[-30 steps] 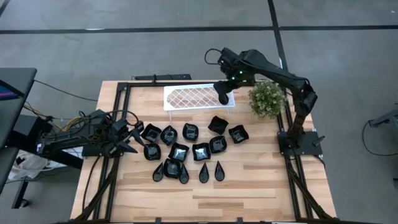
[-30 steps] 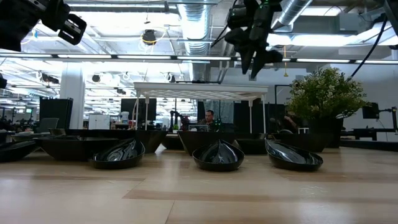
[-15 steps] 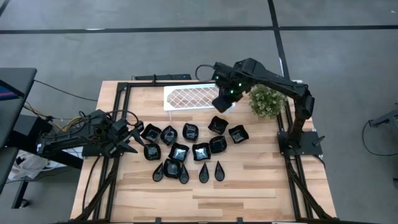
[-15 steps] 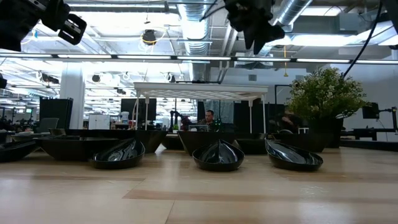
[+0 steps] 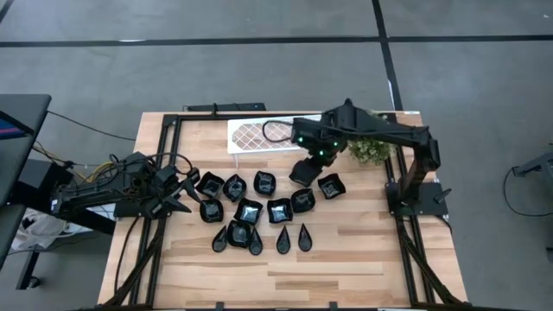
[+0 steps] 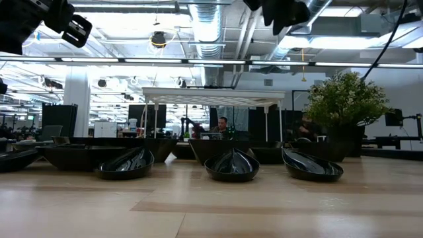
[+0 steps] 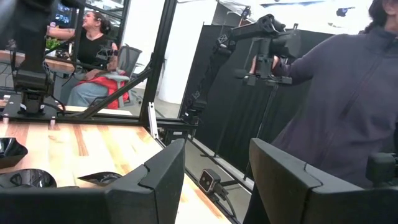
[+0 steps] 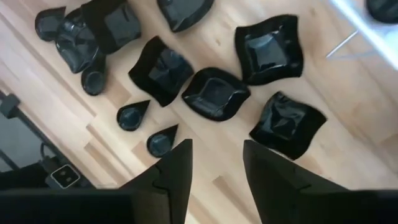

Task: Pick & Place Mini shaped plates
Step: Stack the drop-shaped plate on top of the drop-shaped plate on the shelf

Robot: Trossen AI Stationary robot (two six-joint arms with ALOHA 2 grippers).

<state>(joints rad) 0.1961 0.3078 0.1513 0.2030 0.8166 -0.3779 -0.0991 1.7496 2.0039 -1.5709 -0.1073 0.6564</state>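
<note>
I am hovering my right gripper point(image 5: 304, 167), jaws released and empty, just in front of the white lattice tray point(image 5: 251, 135). The mini shaped plates point(image 5: 259, 210) are lying clustered before that tray, so I judge nearly all remain; my left gripper point(image 5: 180, 192) is waiting, jaws apart.

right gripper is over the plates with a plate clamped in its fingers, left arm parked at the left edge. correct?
Not quite. The right gripper is over the mini shaped plates, but its fingers are open with nothing between them; the right wrist view shows bare table in the gap. The left gripper does wait at the table's left edge, per the high view.
</note>
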